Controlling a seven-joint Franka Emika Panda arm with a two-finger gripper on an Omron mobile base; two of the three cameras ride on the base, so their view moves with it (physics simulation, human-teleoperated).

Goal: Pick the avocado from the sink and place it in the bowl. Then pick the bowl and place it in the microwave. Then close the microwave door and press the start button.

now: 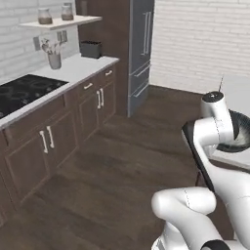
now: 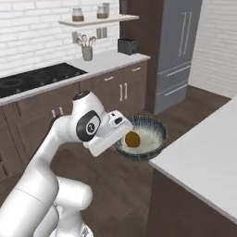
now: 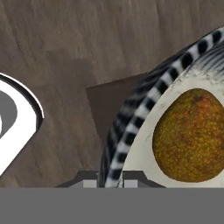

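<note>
— Looking at the bowl [image 2: 143, 136], where was it seen?

— It was seen held up in the air, past the corner of the white counter [image 2: 203, 157] and over the dark wood floor [image 2: 115, 185]. The avocado [image 2: 133, 139] was seen lying inside it, so the first step was judged done.

— How was the bowl held?

— The gripper [image 3: 111, 179] was seen clenched on the bowl's striped rim, at the side near the arm. In the hand view the rim ran right down between the finger tips, and the avocado lay just beside them.

— Which step was judged to be in hand?

— The bowl was being carried to the microwave. No microwave could be made out in these pictures, so a turn or a drive was judged to be needed first.

— What was called for next?

— The bowl had to be kept level, so the avocado would not be rolled out.

— Was there room?

— Lots of open floor was seen between the counter and the brown cabinets [image 1: 58, 132]. The counter's edge was close to the bowl, so it had to be swung away with care.
</note>
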